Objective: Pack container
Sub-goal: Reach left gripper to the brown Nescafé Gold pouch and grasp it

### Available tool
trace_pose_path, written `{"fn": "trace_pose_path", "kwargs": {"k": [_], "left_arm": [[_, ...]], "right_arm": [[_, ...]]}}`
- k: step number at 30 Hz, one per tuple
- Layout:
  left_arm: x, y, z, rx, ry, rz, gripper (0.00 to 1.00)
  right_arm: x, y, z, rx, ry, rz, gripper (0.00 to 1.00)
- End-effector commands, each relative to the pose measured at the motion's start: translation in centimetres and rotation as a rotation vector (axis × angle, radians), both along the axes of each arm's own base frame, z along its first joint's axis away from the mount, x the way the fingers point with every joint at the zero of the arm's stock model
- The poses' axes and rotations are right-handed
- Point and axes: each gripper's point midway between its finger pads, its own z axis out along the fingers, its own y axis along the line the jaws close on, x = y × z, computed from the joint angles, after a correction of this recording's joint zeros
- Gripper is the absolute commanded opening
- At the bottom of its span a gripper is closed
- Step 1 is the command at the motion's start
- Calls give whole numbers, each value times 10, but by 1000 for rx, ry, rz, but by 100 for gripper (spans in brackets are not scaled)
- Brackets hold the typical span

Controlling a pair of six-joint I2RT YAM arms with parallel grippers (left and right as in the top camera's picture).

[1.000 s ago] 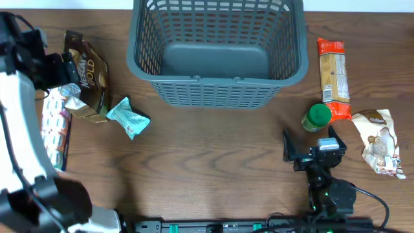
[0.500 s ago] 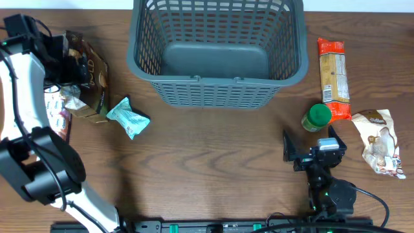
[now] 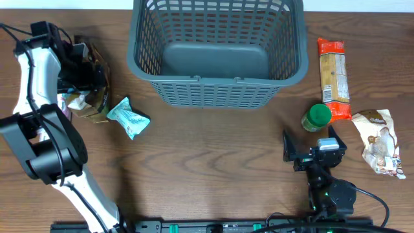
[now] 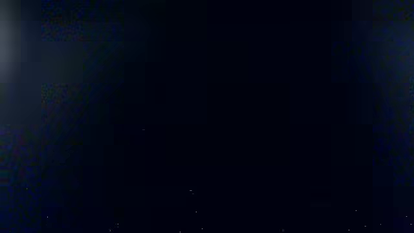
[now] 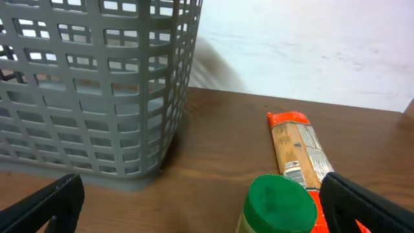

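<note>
Left gripper (image 3: 79, 65) down on dark coffee bag (image 3: 99, 90); wrist view black, probably pressed close for pickup; jaw width cannot tell. Container (image 3: 218, 94) well to its right, empty, open top ready for first item. Right gripper (image 3: 310, 140) spread wide, idle low over surface (image 3: 207, 162); green-lidded jar (image 3: 317, 116) just ahead, container ahead-left.

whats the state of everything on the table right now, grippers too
container: upright, empty
brown bag: lying flat, partly covered by the left gripper
teal packet: lying loose, untouched
pasta packet: lying flat
green-lidded jar: upright, lid on
white pouch: lying flat
left gripper: down at the brown bag, open or shut unclear
right gripper: open, empty
</note>
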Motion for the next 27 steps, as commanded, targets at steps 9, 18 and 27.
{"fn": "trace_pose_path", "kwargs": {"k": [9,18,27], "left_arm": [[-5,-14,-19,-32,64,-33,6],[-5,-10,12,4,8,-14,6],[15,15,173,163,-465,110,6]], "right_arm": [[0,4,0,-13,-3,15,99],[0,4,0,-13,-3,15,99],[0,4,0,-13,-3,15,99]]}}
